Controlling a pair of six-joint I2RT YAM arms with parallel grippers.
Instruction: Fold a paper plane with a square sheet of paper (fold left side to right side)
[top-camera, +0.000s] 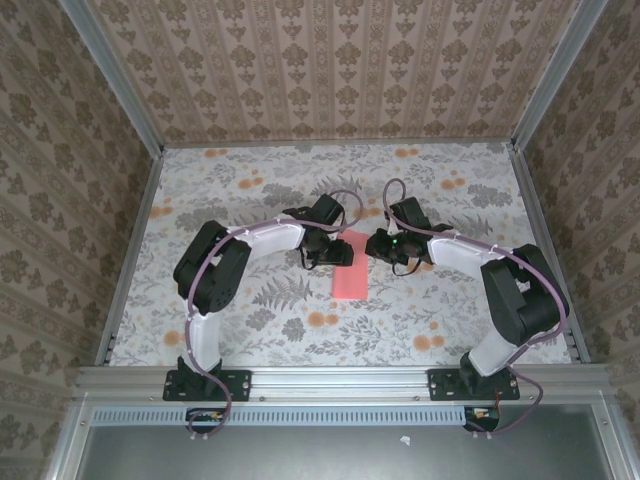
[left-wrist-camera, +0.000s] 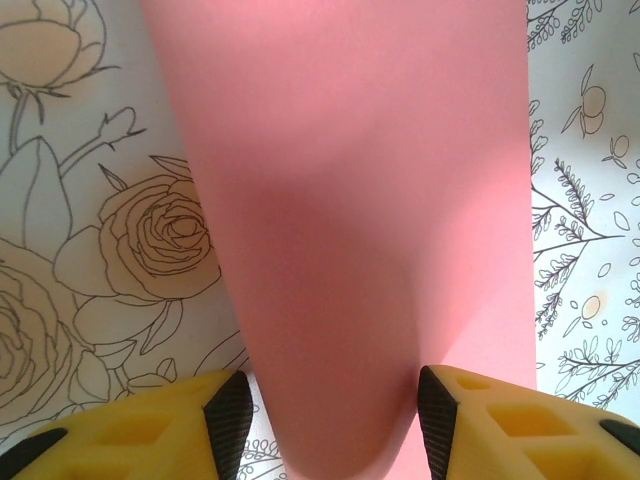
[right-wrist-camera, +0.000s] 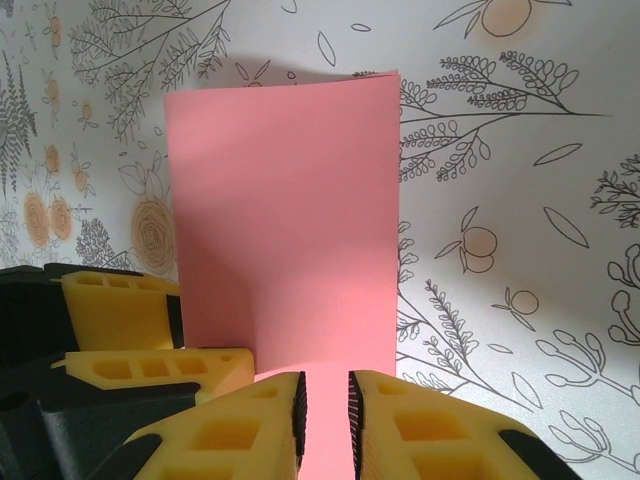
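Observation:
The square sheet of paper lies pink-red on the flowered table, doubled over into a tall rectangle. My left gripper is partway along its left edge and my right gripper by its right side, facing each other. In the left wrist view a rounded bulge of the sheet rises between the open jaws of the left gripper, with table showing beside the left pad. In the right wrist view the right gripper hovers over the sheet, pads barely apart and nothing between them. The left gripper's yellow fingers stand alongside.
A flower-print cloth covers the table. Patterned walls close the back and both sides. A metal rail with both arm bases runs along the near edge. Both arms arch inward over the middle.

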